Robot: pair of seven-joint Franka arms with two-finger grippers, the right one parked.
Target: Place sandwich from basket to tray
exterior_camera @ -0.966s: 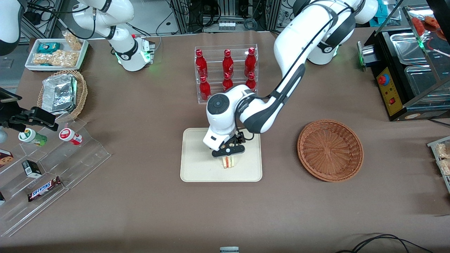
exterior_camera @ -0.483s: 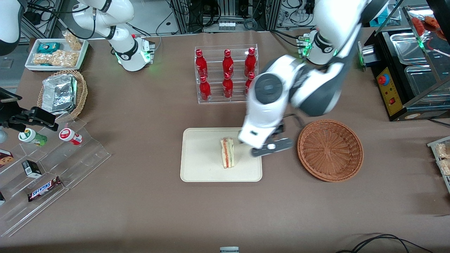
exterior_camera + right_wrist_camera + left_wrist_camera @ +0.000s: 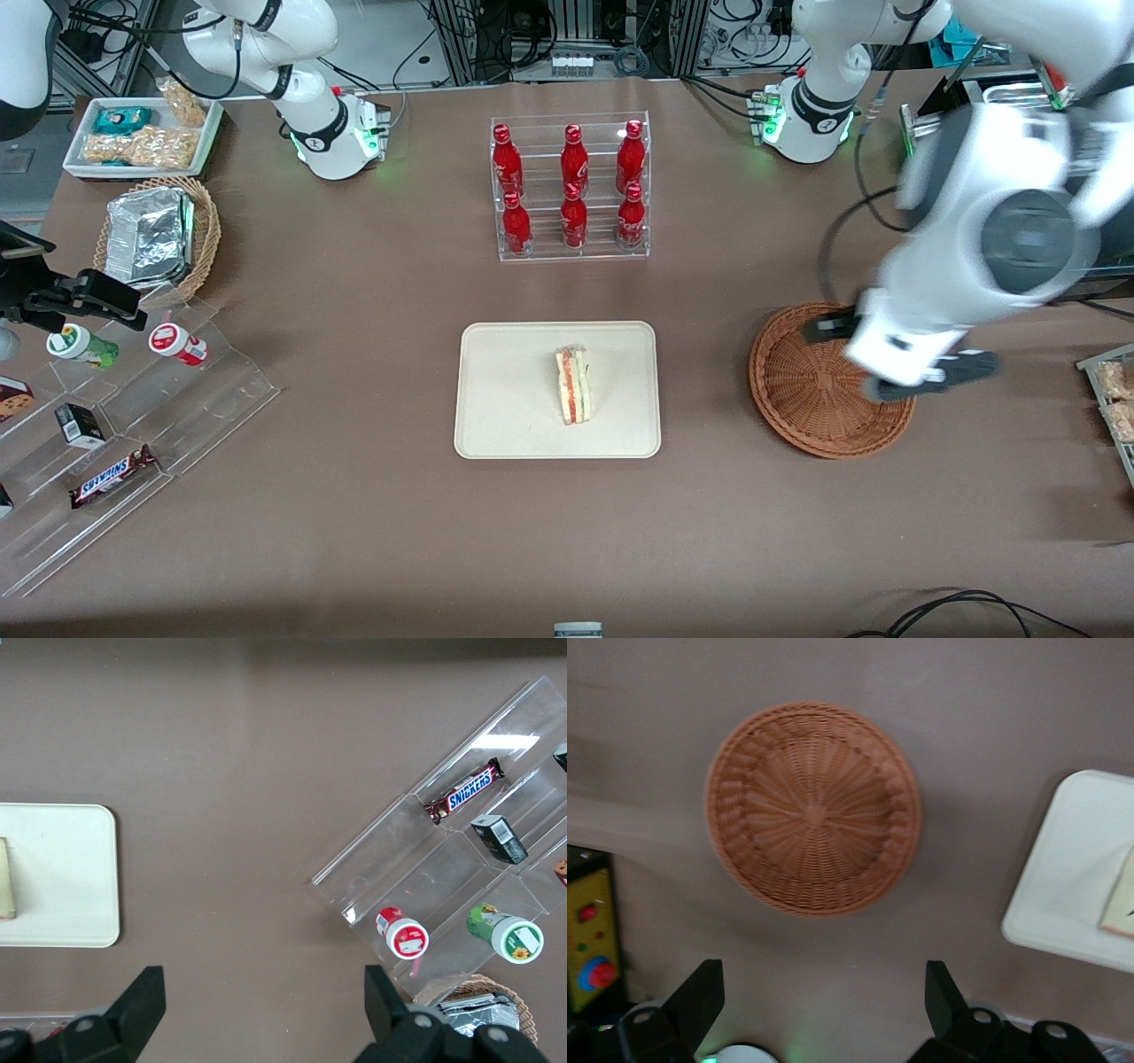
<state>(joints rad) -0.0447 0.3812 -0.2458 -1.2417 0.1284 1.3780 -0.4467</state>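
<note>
The sandwich (image 3: 573,385) is sitting on the tray (image 3: 505,390), just toward 3 o'clock of its middle. The end effector (image 3: 897,359) is hanging wide open and empty above the basket (image 3: 811,390), well apart from the tray on the desk (image 3: 354,514).

From my station the basket (image 3: 819,390) reads as rough reddish-brown woven wicker, the tray (image 3: 505,416) as smooth matt cream plastic, I think, and the sandwich (image 3: 574,397) as soft pale bread with moist-looking filling. The table (image 3: 354,496) is covered in matt brown cloth or paper. My gripper (image 3: 899,359), above the basket, has matt black fingers (image 3: 700,997), spread wide, on a glossy white plastic arm.
</note>
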